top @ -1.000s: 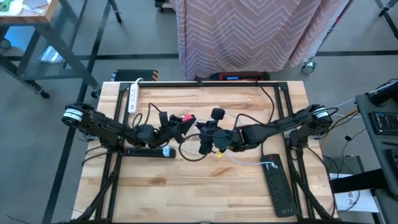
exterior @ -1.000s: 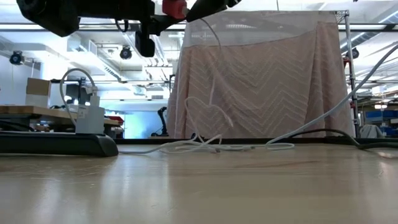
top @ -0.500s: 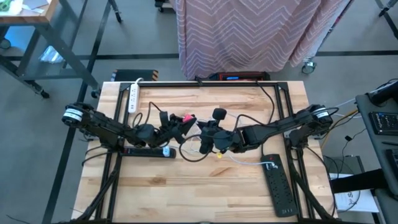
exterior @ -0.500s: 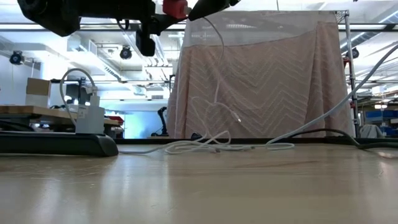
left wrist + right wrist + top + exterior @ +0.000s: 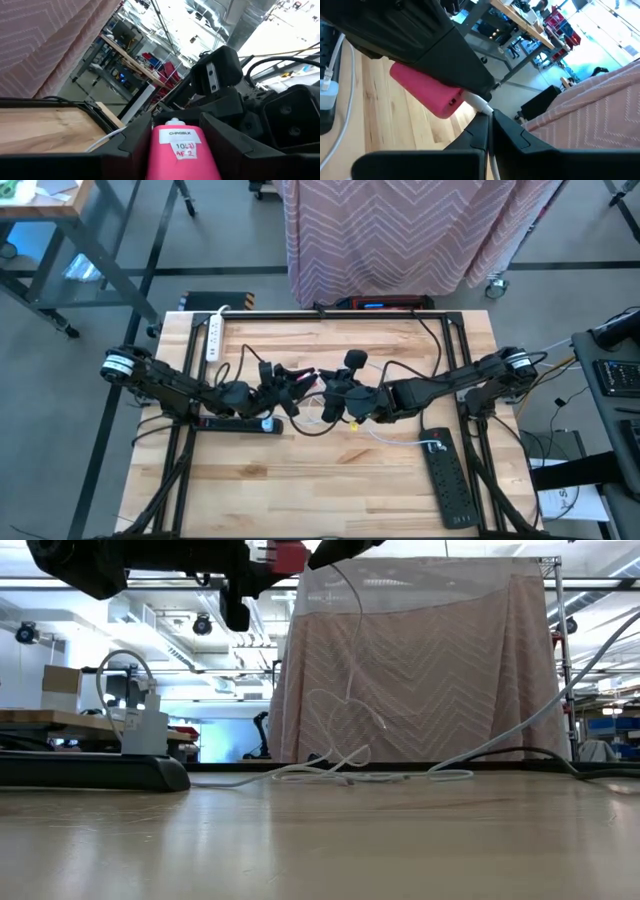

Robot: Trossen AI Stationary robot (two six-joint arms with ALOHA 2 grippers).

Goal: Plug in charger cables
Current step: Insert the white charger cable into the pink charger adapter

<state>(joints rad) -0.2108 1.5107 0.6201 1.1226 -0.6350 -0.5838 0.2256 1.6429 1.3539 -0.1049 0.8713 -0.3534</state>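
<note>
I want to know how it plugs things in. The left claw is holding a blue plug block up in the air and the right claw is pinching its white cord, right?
Not quite: the plug block is pink, not blue, as the left wrist view shows. The rest holds: the left claw grips it above the table, and the right claw pinches its white cord.

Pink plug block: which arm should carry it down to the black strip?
Left. Its gripper already clamps the pink plug block, beside the black strip; the right gripper only pinches the white cord.
</note>
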